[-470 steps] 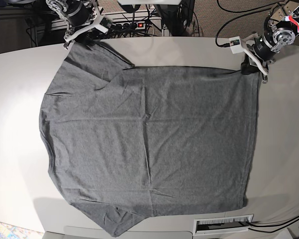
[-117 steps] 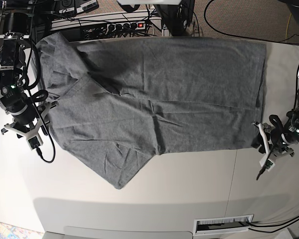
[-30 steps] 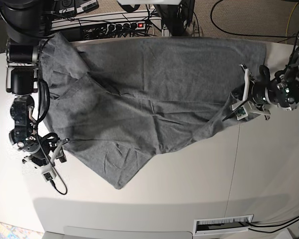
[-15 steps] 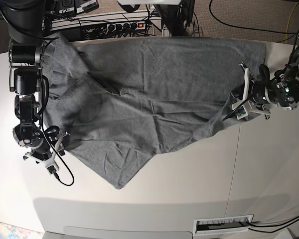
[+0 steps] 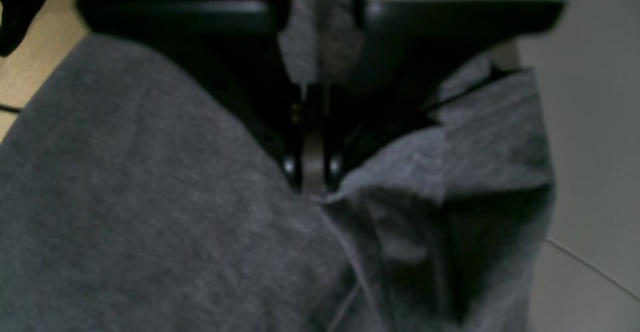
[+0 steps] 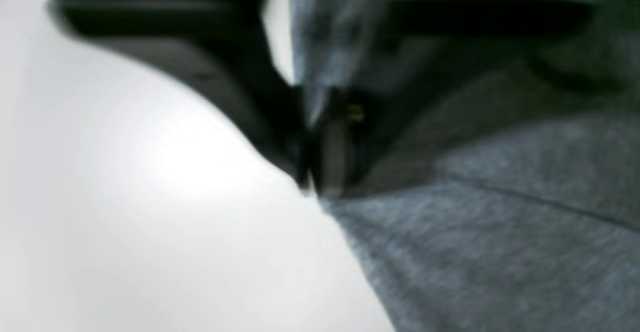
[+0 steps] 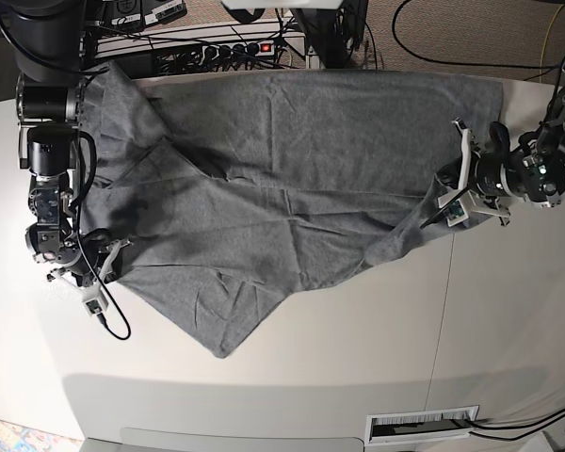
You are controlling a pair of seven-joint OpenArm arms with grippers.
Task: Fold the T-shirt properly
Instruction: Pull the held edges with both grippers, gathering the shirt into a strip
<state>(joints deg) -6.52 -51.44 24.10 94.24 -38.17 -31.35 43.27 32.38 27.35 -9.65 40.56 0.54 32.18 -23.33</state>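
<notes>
The grey T-shirt (image 7: 292, 160) lies spread across the white table (image 7: 358, 367), its lower part pulled into a diagonal flap ending in a point near the front. At the right, my left gripper (image 7: 449, 200) is shut on the shirt's lifted hem corner. The left wrist view shows fabric (image 5: 150, 222) pinched in that left gripper (image 5: 312, 182). On the left side, my right gripper (image 7: 101, 267) sits at the shirt's sleeve-side edge. Though blurred, the right wrist view shows the right gripper (image 6: 312, 187) closing at the cloth's edge (image 6: 500, 252), with grey fabric between the fingers.
A power strip (image 7: 235, 47) and cables run behind the table's far edge. A slotted vent (image 7: 422, 424) sits at the front edge. A seam in the tabletop (image 7: 441, 311) runs front to back on the right.
My right gripper has moved down and toward the front along the shirt's left edge and gone from open to closing on the cloth. The left gripper has shifted a little and turned with the hem corner.
</notes>
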